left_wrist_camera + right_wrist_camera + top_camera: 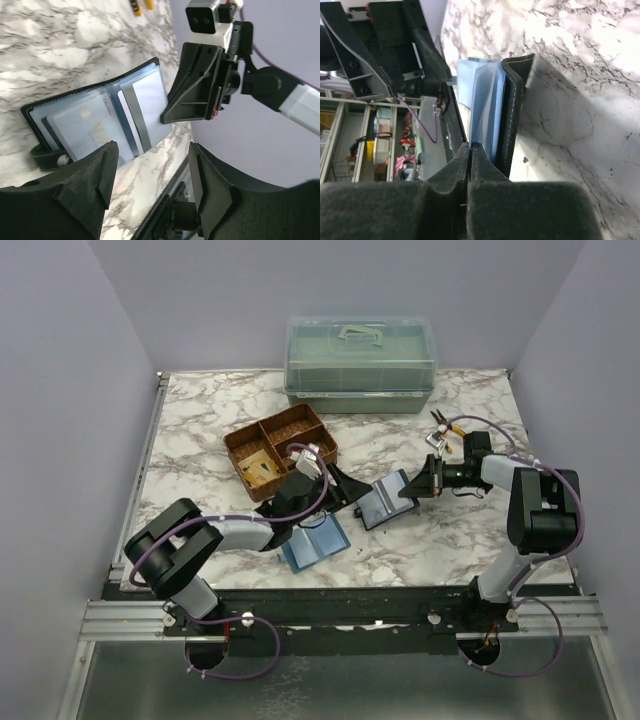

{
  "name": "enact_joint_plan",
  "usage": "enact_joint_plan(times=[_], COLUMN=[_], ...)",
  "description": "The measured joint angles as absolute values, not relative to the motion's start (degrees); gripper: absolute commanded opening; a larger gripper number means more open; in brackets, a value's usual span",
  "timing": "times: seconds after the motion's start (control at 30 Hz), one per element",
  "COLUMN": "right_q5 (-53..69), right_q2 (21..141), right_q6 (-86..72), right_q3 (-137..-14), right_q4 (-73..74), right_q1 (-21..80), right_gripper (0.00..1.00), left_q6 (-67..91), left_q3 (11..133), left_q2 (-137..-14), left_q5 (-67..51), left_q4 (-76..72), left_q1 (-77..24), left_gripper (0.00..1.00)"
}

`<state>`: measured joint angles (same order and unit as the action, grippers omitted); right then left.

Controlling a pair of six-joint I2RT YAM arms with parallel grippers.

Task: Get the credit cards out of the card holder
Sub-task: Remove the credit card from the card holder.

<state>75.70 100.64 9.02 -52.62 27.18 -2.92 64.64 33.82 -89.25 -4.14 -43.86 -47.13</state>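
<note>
The black card holder (pixel 387 501) is held open above the marble table by my right gripper, blue-grey inside up. In the left wrist view it (pixel 100 120) shows cards in clear sleeves and a snap tab at its left end. My left gripper (pixel 150 172) is open and empty, just short of the holder; in the top view it (pixel 343 490) sits left of it. My right gripper (pixel 470 146) is shut, its tips pinching the holder's edge. In the top view it (pixel 422 480) touches the holder's right edge.
A light-blue flat folder (pixel 314 541) lies in front of the left gripper. A brown divided tray (pixel 280 448) is behind it. A green lidded box (pixel 360 365) stands at the back. Pliers (pixel 443 429) lie behind the right gripper.
</note>
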Motion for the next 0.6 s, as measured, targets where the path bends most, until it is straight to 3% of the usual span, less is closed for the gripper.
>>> enact_joint_plan(times=[0.07, 0.23, 0.6], right_q5=[77.8, 79.0, 84.9], right_q2=[99.6, 96.5, 95.4], right_q6=[7.7, 4.3, -4.2], right_q3=[-51.5, -48.7, -45.8], right_q4=[25.9, 22.2, 13.5], right_q1=[-4.0, -4.9, -5.0], right_gripper=[0.0, 0.0, 0.0], left_q6=[65.7, 67.1, 67.8], left_q3=[33.4, 33.4, 35.4], left_q2=[-90.1, -91.4, -96.1], left_q5=[-5.5, -6.4, -6.4], left_q4=[-47.8, -53.9, -60.6], left_q1=[-47.2, -48.8, -49.7], left_gripper=[0.73, 0.74, 0.69])
